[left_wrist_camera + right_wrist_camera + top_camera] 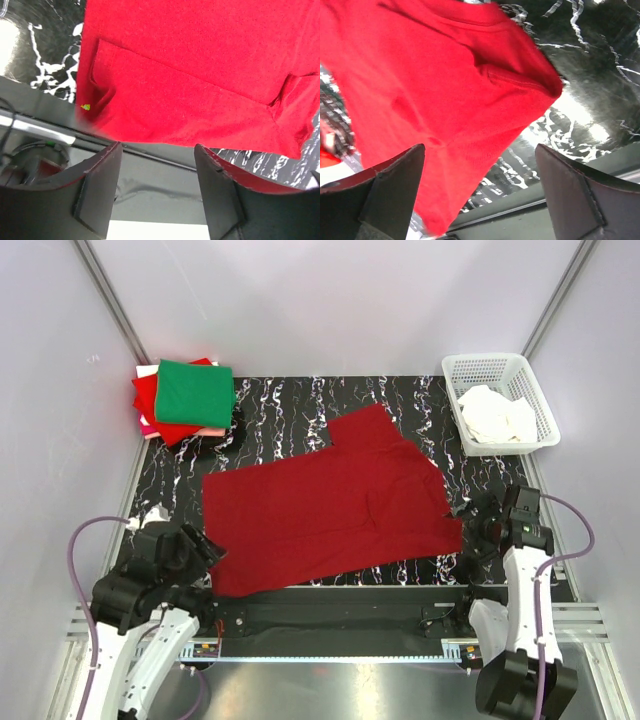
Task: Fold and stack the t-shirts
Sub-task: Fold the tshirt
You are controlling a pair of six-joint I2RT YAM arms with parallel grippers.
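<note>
One crimson shirt (200, 65) beyond left claw (157, 148)

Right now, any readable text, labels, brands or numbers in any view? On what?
None readable in any view.
Crimson shirt: plain; a tiny yellow-green speck near its edge, too small to read.
Folded stack: no markings visible.
White basket: no markings visible.

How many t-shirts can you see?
4. A crimson shirt lies spread across the table. Stacked in the far-left corner: a green shirt on top, a bright red shirt beneath, a pink shirt edge lowest. More may hide there; the white cloth in the basket is unclear.
</note>
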